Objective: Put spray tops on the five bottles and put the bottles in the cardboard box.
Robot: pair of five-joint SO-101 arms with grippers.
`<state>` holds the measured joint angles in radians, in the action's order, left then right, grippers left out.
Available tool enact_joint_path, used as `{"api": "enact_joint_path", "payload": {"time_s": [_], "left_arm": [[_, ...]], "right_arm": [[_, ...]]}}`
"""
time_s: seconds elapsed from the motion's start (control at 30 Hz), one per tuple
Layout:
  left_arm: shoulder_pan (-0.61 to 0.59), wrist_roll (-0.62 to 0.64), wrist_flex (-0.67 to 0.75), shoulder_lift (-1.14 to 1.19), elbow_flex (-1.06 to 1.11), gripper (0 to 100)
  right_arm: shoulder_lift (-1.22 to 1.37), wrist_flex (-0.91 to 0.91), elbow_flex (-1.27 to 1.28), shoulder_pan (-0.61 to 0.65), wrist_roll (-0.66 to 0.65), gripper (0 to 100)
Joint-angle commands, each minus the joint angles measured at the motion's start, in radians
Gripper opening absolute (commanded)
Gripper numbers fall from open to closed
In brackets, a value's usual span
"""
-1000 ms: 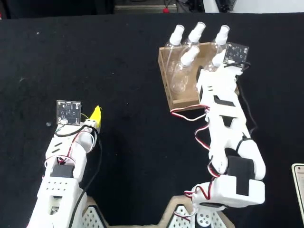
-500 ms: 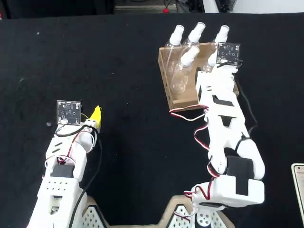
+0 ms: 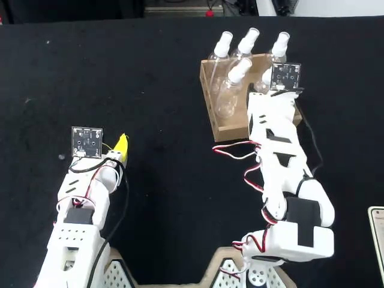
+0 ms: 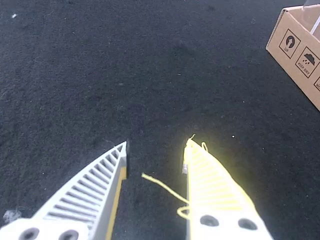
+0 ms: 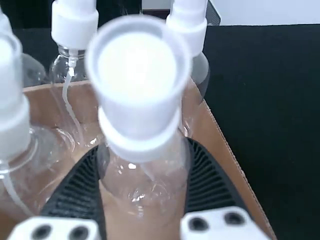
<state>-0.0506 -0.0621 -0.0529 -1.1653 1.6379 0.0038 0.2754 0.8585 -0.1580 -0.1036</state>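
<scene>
Right gripper (image 5: 143, 147): I see its black jaws clamped on either side of a clear bottle, just under the collar.
Held bottle (image 5: 139, 100): upright and wearing its white spray top (image 5: 137, 60). Brown cardboard shows through its body in the right wrist view. I cannot tell whether its base rests on the box floor.
Right arm: in the high view it runs from lower right up to the right part of the box, and its wrist covers that corner.
Cardboard box (image 3: 208, 99): upper right of centre in the high view, sitting open on the black desk (image 3: 150, 78).
Other four bottles (image 3: 228, 96): all capped in white. One stands clearly inside, left of the arm. Three line the box's upper edge, their tops poking past it, and I cannot make out their bases.
Left gripper (image 4: 156, 145): jaws spread apart with bare desk between them, one grey and one yellow.
Left arm: lower left of the high view, with its gripper (image 3: 120, 146) well apart from the box.
Box from the left wrist: one printed corner (image 4: 297, 50) shows at the upper right.
</scene>
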Motion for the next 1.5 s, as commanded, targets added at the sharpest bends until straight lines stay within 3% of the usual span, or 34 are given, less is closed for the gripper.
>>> {"api": "enact_joint_path", "payload": {"time_s": [0.0, 0.63, 0.9, 1.47], "left_arm": [[0.015, 0.000, 0.023, -0.009, -0.010, 18], [0.013, 0.000, 0.023, -0.009, -0.010, 18], [0.013, 0.000, 0.023, -0.009, -0.010, 18], [0.013, 0.000, 0.023, -0.009, -0.010, 18]], "right_arm": [[-0.024, 0.035, -0.008, 0.026, -0.014, 2.2], [0.045, 0.031, -0.041, 0.044, -0.020, 2.4], [0.041, 0.029, -0.024, 0.046, -0.020, 17.6], [0.039, 0.026, -0.021, 0.048, -0.020, 18.1]]}}
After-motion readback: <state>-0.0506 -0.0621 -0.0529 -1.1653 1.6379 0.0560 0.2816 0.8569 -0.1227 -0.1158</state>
